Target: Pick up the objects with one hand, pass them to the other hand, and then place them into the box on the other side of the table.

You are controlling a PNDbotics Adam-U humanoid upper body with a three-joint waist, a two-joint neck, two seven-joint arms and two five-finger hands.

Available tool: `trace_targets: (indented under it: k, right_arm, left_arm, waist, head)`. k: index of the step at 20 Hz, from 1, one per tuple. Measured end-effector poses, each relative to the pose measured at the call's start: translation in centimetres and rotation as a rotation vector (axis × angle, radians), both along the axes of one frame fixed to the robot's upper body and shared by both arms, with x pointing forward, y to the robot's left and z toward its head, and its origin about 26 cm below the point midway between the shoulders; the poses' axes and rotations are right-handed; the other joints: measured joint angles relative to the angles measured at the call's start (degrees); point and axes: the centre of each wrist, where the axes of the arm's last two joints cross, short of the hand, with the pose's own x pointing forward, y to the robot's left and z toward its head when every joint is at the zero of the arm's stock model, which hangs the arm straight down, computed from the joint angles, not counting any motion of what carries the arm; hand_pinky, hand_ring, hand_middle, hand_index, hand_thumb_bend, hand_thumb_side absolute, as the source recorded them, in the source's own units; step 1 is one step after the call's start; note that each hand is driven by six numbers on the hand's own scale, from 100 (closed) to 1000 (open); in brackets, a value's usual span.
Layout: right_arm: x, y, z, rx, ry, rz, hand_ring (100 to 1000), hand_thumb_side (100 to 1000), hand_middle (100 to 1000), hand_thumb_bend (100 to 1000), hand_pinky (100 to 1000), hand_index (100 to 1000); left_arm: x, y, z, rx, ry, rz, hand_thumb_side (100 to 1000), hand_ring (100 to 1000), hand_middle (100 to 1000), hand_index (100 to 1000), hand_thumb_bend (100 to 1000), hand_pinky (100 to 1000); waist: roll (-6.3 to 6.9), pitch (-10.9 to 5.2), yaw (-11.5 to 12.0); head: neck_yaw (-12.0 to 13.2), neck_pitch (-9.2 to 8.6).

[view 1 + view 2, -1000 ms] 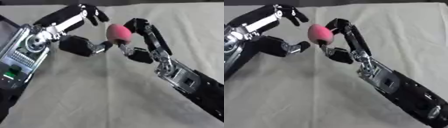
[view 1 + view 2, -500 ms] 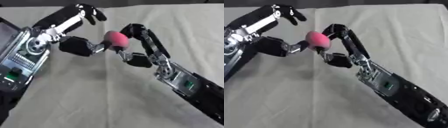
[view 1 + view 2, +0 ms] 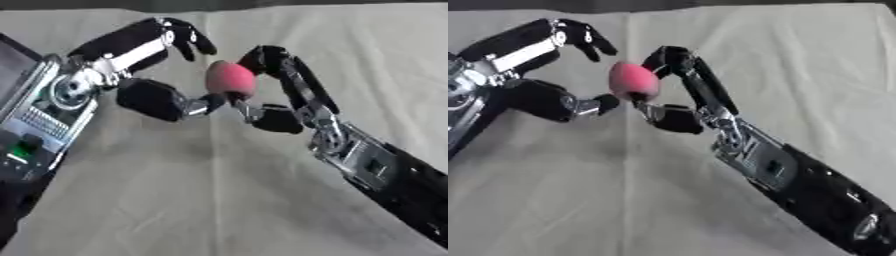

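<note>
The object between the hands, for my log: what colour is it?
Pink. The object, pinched by the right hand, shows best in the left eye view.

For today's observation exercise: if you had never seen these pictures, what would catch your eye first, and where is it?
The pink ball stands out first, held above the pale cloth-covered table near the upper middle. The right hand reaches in from the lower right and pinches it, while the left hand, coming from the left, curves around its other side.
</note>
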Motion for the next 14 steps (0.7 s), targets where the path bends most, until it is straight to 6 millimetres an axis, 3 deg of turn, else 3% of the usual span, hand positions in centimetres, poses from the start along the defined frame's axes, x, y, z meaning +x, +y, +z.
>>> trace_targets:
  k: [6, 14]
  right_arm:
    - [-0.03, 0.16, -0.11, -0.014, -0.004, 0.021, 708, 100, 575, 230, 633, 555]
    - [0.11, 0.62, 0.11, -0.021, -0.011, 0.051, 707, 100, 574, 235, 631, 553]
  left_arm:
    - [0.14, -0.19, -0.30, 0.001, 0.015, -0.003, 412, 719, 745, 800, 232, 1000]
    - [0.49, -0.71, -0.94, -0.080, 0.038, 0.038, 417, 698, 722, 787, 196, 1000]
  waist:
    - [0.11, 0.10, -0.3]
    - [0.30, 0.31, -0.8]
  head:
    - [0.0, 0.00]
    - [0.0, -0.03]
